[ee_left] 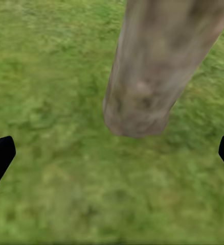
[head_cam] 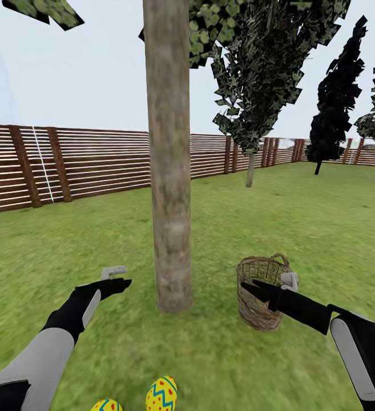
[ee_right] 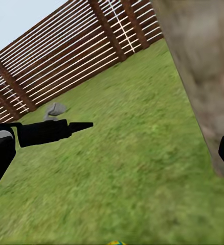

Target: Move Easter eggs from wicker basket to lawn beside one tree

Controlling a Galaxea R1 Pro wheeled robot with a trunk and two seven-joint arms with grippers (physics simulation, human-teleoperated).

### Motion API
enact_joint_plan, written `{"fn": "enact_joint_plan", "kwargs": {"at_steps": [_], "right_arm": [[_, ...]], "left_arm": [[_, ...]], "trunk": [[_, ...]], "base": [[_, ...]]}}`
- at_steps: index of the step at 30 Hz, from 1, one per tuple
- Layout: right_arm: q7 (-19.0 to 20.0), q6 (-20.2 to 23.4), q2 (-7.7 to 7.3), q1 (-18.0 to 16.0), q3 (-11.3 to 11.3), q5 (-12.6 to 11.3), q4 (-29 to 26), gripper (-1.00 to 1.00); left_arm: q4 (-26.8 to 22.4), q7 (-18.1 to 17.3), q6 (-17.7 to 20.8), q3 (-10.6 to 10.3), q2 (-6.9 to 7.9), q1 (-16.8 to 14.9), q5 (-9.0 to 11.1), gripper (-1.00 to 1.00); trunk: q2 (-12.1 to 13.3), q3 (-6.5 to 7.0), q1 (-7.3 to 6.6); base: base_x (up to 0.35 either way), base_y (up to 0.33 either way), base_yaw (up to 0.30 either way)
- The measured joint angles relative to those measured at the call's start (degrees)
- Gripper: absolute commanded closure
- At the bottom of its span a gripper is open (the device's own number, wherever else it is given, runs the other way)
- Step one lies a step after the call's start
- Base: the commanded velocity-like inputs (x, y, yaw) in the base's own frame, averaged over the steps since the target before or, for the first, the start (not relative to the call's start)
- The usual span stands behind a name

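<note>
Green lawn [head_cam: 301, 228]: mottled grass is spread flat across the garden, ringed by a brown slatted fence [head_cam: 84, 165].
Tree [head_cam: 167, 171]: a thick grey-brown trunk is rooted between the two arms.
Wicker basket [head_cam: 259, 297]: woven tan twigs; stood upright just right of the trunk; its contents cannot be made out.
Easter eggs [head_cam: 161, 394]: two are seen on the grass at the near edge, yellow with blue zigzag and red marks.
Left gripper [head_cam: 117, 278]: held spread apart, nothing between the fingers.
Right gripper [head_cam: 255, 288]: held over the basket rim, fingers parted, nothing gripped.
</note>
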Motion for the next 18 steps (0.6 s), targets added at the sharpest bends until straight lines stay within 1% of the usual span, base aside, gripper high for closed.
{"fn": "enact_joint_plan", "kwargs": {"at_steps": [18], "right_arm": [[0.0,-0.1,0.01,0.0,0.0,0.0,0.0,-1.0]], "left_arm": [[0.0,0.1,0.1,0.1,-0.01,0.0,0.0,-1.0]], "trunk": [[7.2,3.23,-3.95]], "base": [[0.0,0.0,0.0]]}}
